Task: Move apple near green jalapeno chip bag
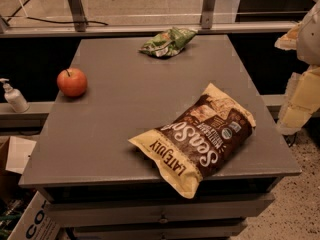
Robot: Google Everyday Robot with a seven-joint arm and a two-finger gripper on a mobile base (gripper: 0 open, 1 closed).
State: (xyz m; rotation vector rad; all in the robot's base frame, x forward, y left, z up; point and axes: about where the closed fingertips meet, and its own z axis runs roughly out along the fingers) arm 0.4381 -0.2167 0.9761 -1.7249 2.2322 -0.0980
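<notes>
Nearest the camera, a large brown-and-yellow chip bag [197, 139] lies flat on the front right of the grey table [125, 114], one corner overhanging the front edge. A cardboard box [30, 219] stands on the floor at lower left. Farther back, the apple [72, 82] sits upright near the table's left edge, stem up. A pump bottle [14, 98] stands on a ledge left of the table. The gripper [302, 34] hangs at the right edge of the view, off the table and touching nothing; its open or closed state cannot be determined. The green chip bag [167, 41] lies at the far edge, well apart from the apple.
</notes>
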